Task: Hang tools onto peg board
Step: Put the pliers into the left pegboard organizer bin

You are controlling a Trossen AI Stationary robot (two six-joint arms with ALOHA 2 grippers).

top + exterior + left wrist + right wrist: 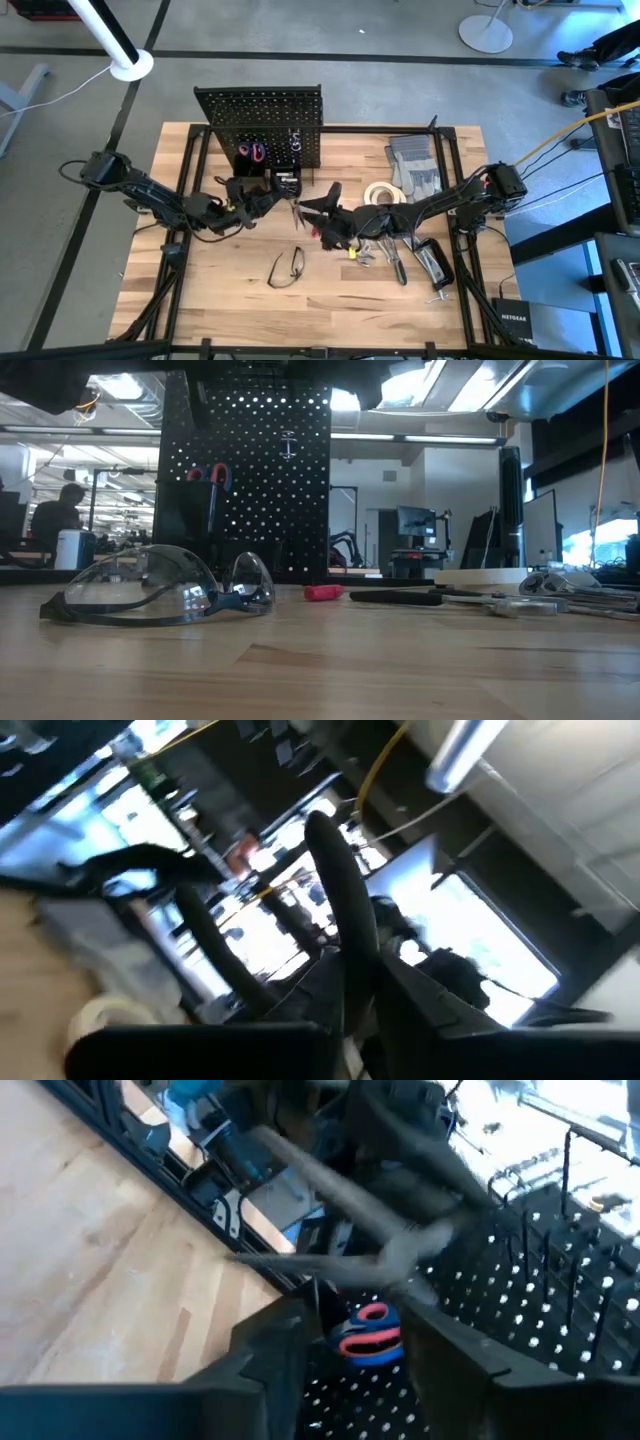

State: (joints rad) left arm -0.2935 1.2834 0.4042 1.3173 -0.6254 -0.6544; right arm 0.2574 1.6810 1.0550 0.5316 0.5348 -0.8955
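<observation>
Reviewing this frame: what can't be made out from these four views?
- Left gripper: fingers too small in the high view, smeared in its wrist view; open or shut unclear.
- Right gripper: a grey tool crosses its blurred wrist view; grip unclear.
- Peg board: arms only partly in the low view.

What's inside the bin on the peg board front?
Red and blue looped handles stick up out of the bin on the peg board; the bin wall hides everything below the handles.
</observation>
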